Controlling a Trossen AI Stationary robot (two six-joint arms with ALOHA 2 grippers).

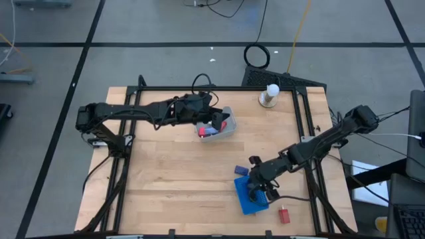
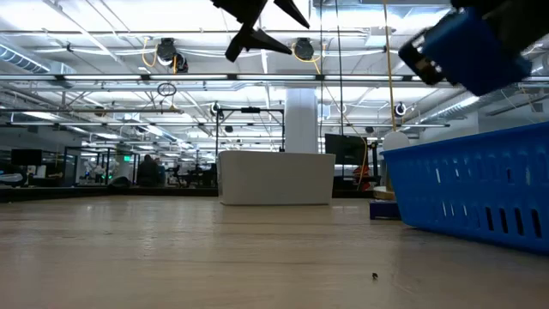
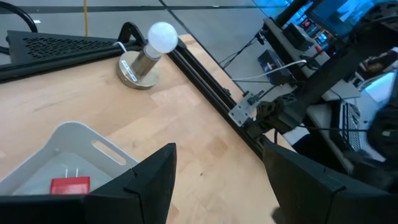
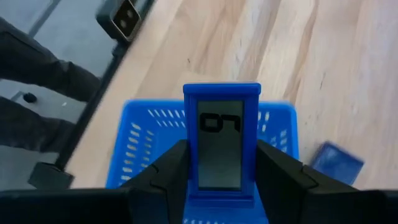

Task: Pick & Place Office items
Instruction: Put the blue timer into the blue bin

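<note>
items sorted so far: red block in pale bin; right gripper clamps blue timer over blue basket; left gripper open, empty, above bin; red piece and dark blue piece left on table, near the blue basket

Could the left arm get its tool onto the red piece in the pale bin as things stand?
Probably yes. The left tool hangs right over the pale bin with its fingers apart and nothing between them, and the red piece lies uncovered below, inside the bin.
</note>
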